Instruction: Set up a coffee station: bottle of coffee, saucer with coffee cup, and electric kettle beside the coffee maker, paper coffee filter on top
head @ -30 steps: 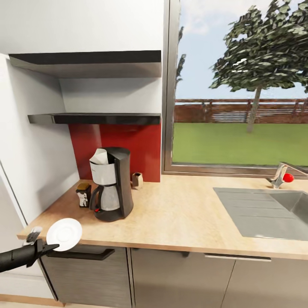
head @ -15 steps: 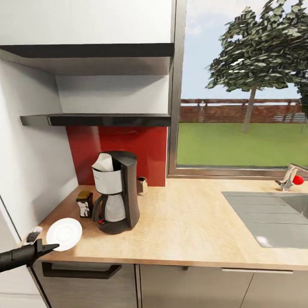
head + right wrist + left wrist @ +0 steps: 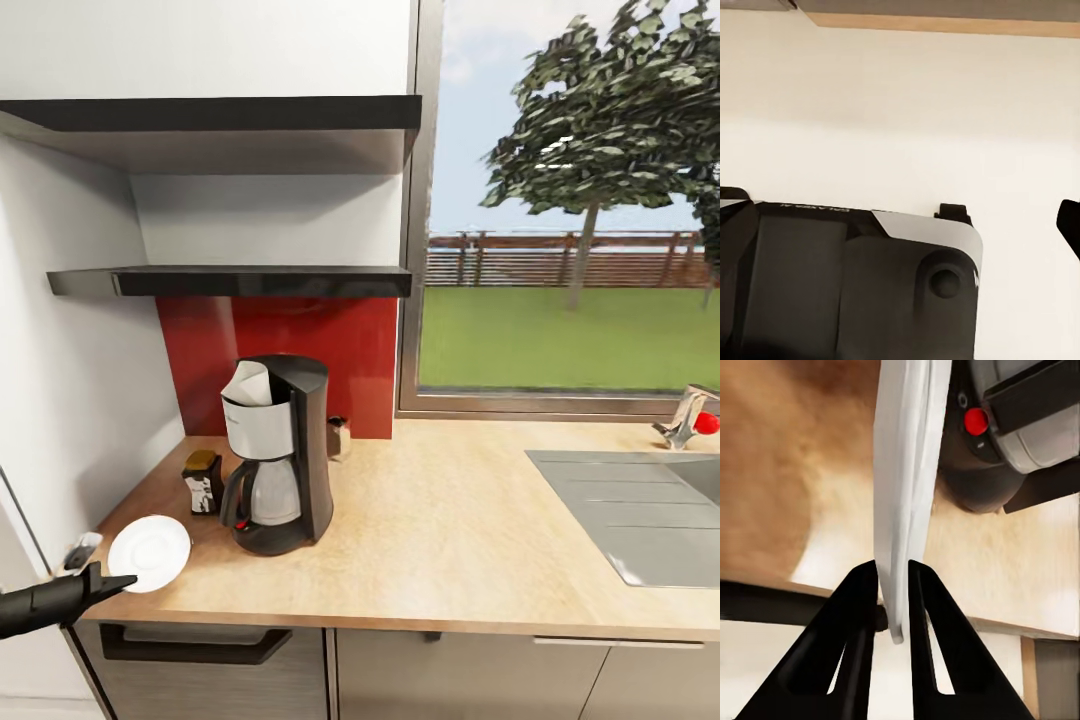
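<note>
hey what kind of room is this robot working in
Most likely a home kitchen. A long light-wood countertop over grey cabinet fronts holds a coffee maker, an inset steel sink with a tap sits under a window looking onto a lawn, and a red backsplash runs below wall shelves.

Two dark wall shelves [image 3: 250, 281] project above a red backsplash [image 3: 340, 350] at the table's back left corner. A small canister [image 3: 338, 438] stands against it. Window [image 3: 570, 210] shows lawn, tree [image 3: 600, 130] and fence.
</note>
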Controlling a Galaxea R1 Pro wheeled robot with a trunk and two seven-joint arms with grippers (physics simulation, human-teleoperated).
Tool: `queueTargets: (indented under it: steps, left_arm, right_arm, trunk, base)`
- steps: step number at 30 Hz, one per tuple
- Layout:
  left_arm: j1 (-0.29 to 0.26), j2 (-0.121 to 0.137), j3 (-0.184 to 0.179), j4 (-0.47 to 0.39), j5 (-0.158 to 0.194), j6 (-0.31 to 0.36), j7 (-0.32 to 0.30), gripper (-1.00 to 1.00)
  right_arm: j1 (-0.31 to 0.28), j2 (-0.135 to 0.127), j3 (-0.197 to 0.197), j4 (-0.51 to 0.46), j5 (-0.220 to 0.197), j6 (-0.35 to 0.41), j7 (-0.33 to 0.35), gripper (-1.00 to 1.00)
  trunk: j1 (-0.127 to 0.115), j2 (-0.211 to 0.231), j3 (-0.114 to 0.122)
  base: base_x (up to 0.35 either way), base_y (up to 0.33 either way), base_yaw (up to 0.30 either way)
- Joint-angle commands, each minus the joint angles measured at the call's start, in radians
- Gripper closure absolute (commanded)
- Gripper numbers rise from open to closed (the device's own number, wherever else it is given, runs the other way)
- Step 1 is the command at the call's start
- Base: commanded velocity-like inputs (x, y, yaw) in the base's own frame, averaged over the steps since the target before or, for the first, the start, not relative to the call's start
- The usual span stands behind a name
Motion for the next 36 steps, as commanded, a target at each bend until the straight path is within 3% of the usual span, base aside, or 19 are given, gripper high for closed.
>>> queueTargets:
  steps: [1, 4, 8, 36]
  left_arm:
    - [-0.001, -0.008, 0.001, 0.0, 0.0, 0.003, 0.016, 1.0]
    - [-0.004, -0.056, -0.001, 0.0, 0.0, 0.004, 0.1, 1.0]
    - [-0.006, -0.082, -0.002, -0.001, 0.003, 0.005, 0.15, 1.0]
    - [-0.007, -0.088, -0.002, -0.001, 0.003, 0.005, 0.162, 1.0]
  right_arm:
    - [0.0, 0.0, 0.008, 0.0, -0.01, -0.002, 0.004, -1.0]
    - [0.0, -0.001, 0.008, 0.0, -0.011, -0.001, 0.004, -1.0]
    - [0.0, -0.001, 0.008, 0.0, -0.011, -0.002, 0.004, -1.0]
    - [0.0, -0.002, 0.008, 0.0, -0.011, -0.002, 0.004, -1.0]
  trunk:
    - [0.0, -0.001, 0.0]
    - [0.0, -0.001, 0.0]
    - [0.0, -0.001, 0.0]
    - [0.0, -0.001, 0.0]
  base:
    - [0.0, 0.0, 0.0]
    - [0.0, 0.0, 0.0]
    - [0.0, 0.0, 0.0]
    - [0.058, 0.0, 0.0]
